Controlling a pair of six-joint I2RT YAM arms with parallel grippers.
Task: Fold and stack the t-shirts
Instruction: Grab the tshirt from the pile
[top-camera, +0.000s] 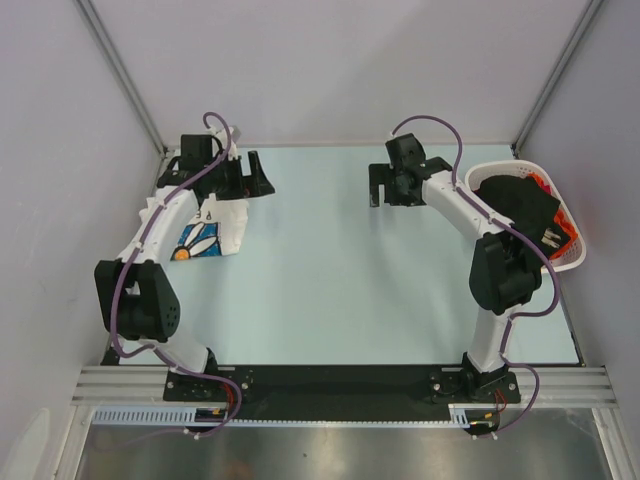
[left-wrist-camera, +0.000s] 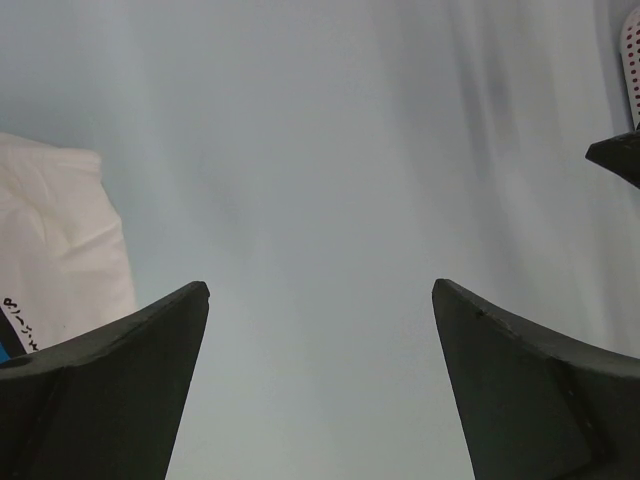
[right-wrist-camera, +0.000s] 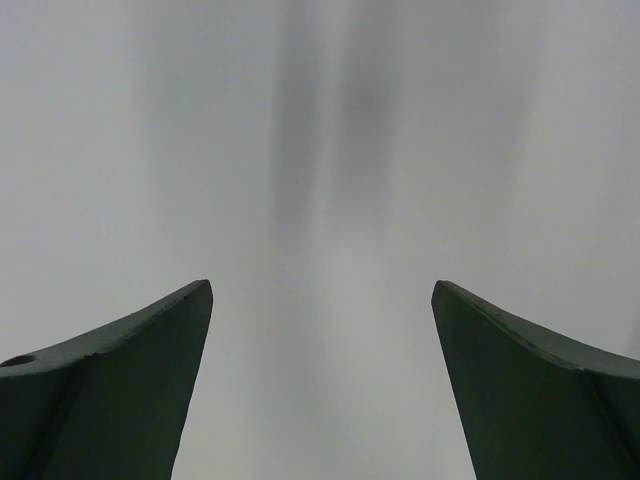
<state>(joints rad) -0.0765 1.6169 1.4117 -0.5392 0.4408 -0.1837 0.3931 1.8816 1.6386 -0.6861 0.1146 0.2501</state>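
Surface: pale blue table (top-camera: 350, 290) with plain grey walls on three sides; most of the top shows bare between the two arms.
Right gripper (right-wrist-camera: 320, 290): fingers spread wide, nothing between them; it hangs over bare table just beside the white basket (top-camera: 512, 163), on the side toward the middle of the table.
Left gripper (left-wrist-camera: 320, 290): also spread wide and holding nothing; it is well apart from the basket, at the opposite side of the table, and looks across toward it.
White t-shirt (top-camera: 215, 232): lies flat on the table far from the basket, near the left gripper and partly under the left arm. It appears already folded to a small rectangle, with a blue and orange flower print on top.
Black t-shirt (top-camera: 520, 205): heaped inside the basket, not folded.
Orange t-shirt (top-camera: 545, 183): only a small part shows, at the far rim inside the basket, behind the black one.
Step in hand: I judge that one shirt is finished and both arms are free, so this is the pause before the next shirt is taken.
Next move: probably the right gripper must reach into the basket, pinch only the top cloth layer, lift it out and spread it on the table away from the basket.
Writing: a few small black letters are on the white t-shirt, too small to read. No brand is visible.
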